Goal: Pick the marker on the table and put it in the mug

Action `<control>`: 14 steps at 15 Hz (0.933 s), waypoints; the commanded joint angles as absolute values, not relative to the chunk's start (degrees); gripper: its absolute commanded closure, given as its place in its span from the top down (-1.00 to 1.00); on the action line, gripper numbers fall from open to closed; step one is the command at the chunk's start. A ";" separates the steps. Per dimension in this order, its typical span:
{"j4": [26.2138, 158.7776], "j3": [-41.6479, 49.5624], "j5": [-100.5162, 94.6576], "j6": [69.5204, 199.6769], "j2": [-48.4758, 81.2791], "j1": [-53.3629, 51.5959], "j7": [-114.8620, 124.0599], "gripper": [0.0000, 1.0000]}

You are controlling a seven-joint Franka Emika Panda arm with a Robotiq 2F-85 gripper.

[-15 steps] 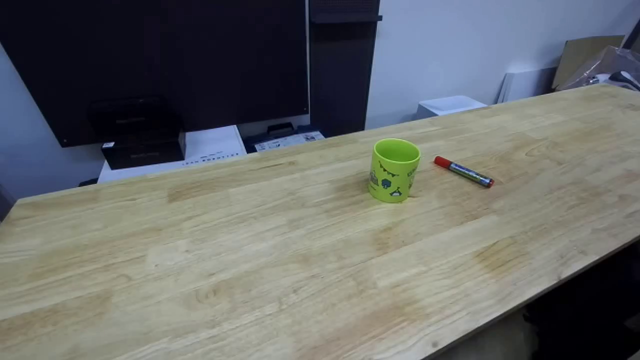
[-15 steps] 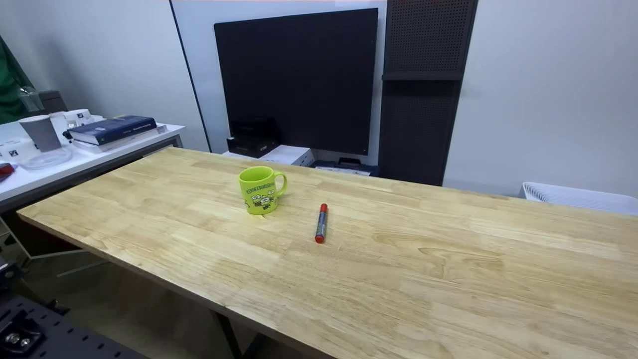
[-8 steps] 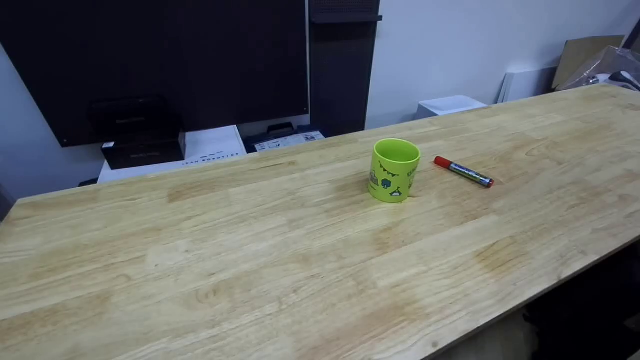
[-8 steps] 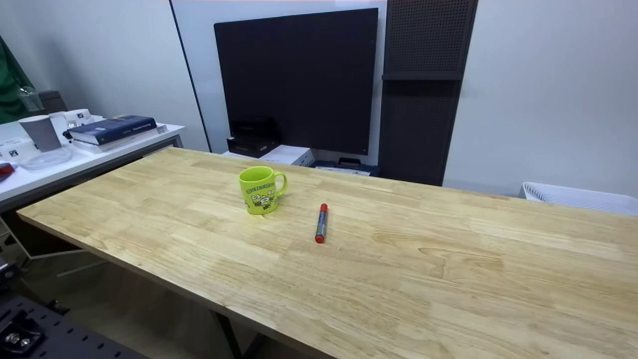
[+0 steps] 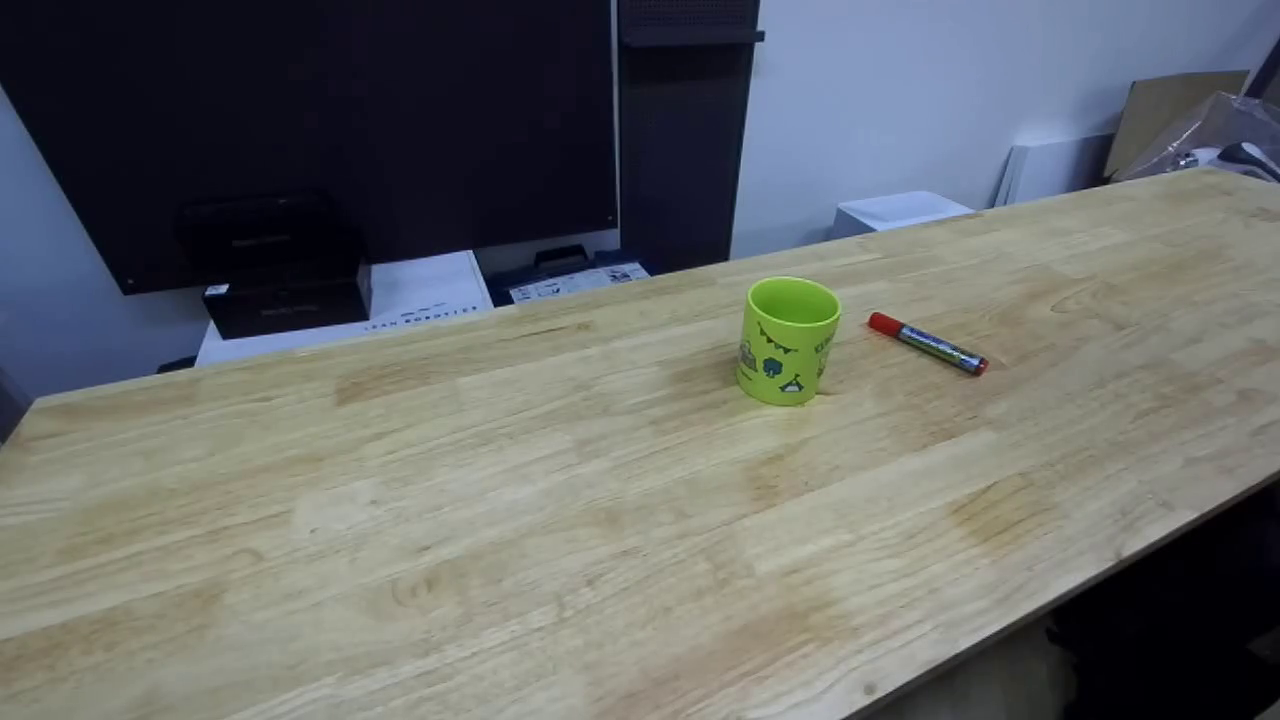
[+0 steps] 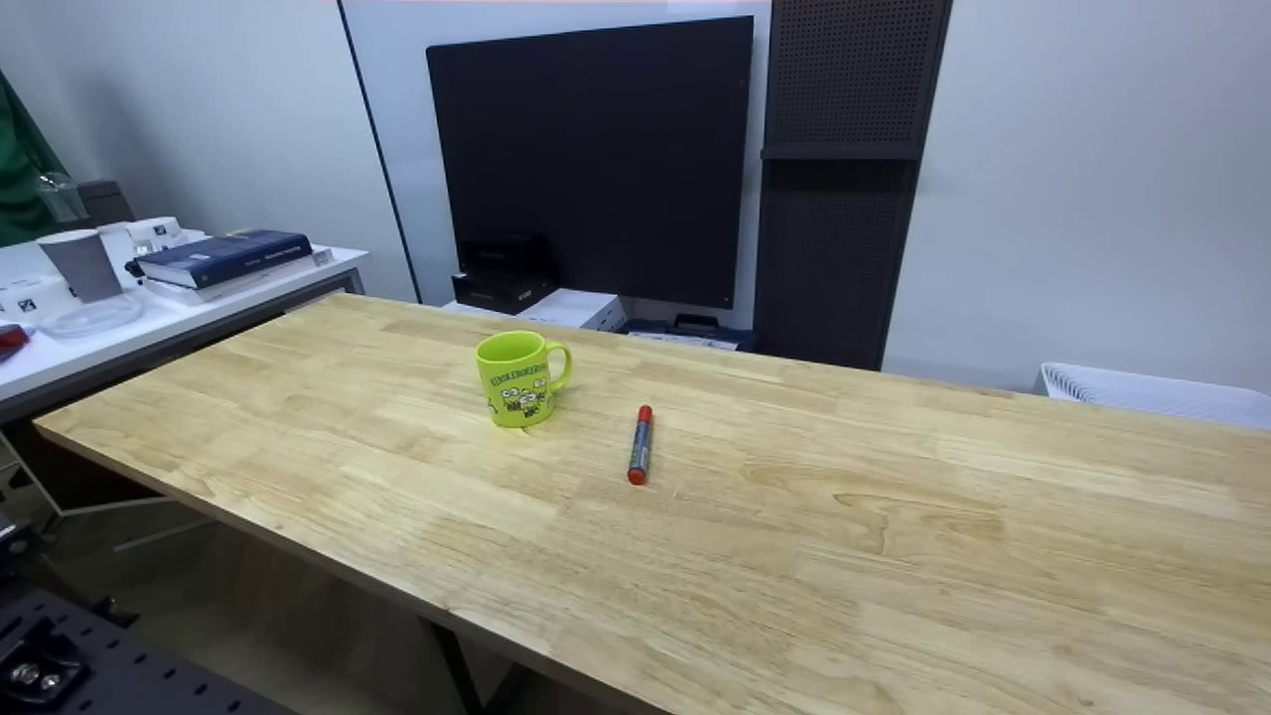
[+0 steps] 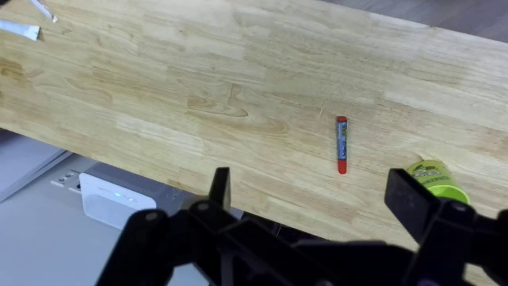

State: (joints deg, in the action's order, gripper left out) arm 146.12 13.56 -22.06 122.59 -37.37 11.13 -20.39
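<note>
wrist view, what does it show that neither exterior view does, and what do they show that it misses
Only the wrist view: the gripper, jaws open, pale strips on the table, and a small green light.

Only the exterior views: a black box, in both; in an exterior view, also a blue book, a grey cup and the handle of the mug.

Shared by all: the marker lying on the table, apart from the upright mug, which the gripper partly hides in the wrist view.

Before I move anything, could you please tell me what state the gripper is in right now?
Gripper: open, fingers wide apart, holding nothing; the marker lies on the table.
</note>
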 commanded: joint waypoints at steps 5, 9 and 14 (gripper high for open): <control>138.96 14.61 -19.97 136.19 -12.23 10.33 -20.31 1.00; 134.53 13.46 -15.87 136.27 -2.32 9.37 -22.12 1.00; 134.80 11.97 -15.22 137.29 0.35 10.02 -22.16 1.00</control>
